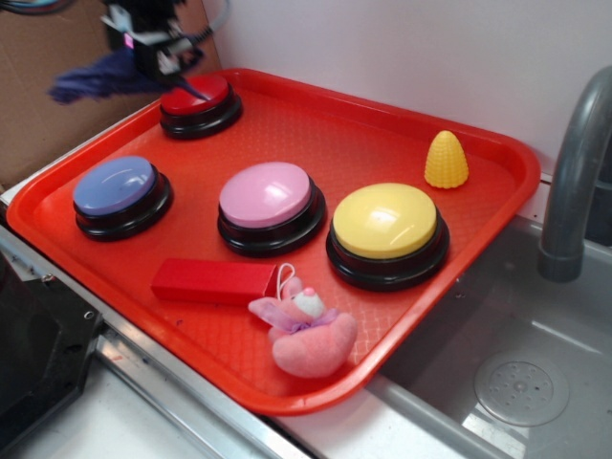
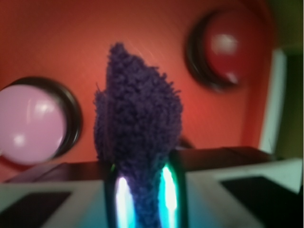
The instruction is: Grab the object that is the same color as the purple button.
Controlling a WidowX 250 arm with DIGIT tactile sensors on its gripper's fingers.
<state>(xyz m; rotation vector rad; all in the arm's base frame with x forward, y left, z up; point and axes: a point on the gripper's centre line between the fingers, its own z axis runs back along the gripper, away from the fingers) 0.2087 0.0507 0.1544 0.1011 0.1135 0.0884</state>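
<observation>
My gripper (image 1: 164,59) hangs above the tray's far left corner, shut on the dark purple fuzzy cloth (image 1: 96,78), which trails out to the left in the air. In the wrist view the cloth (image 2: 140,118) is pinched between my two fingers (image 2: 119,194) and stands up in front of the camera; the gripper (image 2: 144,190) is shut on it. The purple button (image 1: 117,186), periwinkle-topped on a black base, sits at the tray's left side, below and in front of the gripper.
The red tray (image 1: 430,316) also carries a red button (image 1: 199,98) under the gripper, a pink button (image 1: 266,196), a yellow button (image 1: 384,222), a red block (image 1: 210,280), a pink plush bunny (image 1: 308,335) and a yellow corn toy (image 1: 447,160). A grey faucet (image 1: 574,172) and sink are at right.
</observation>
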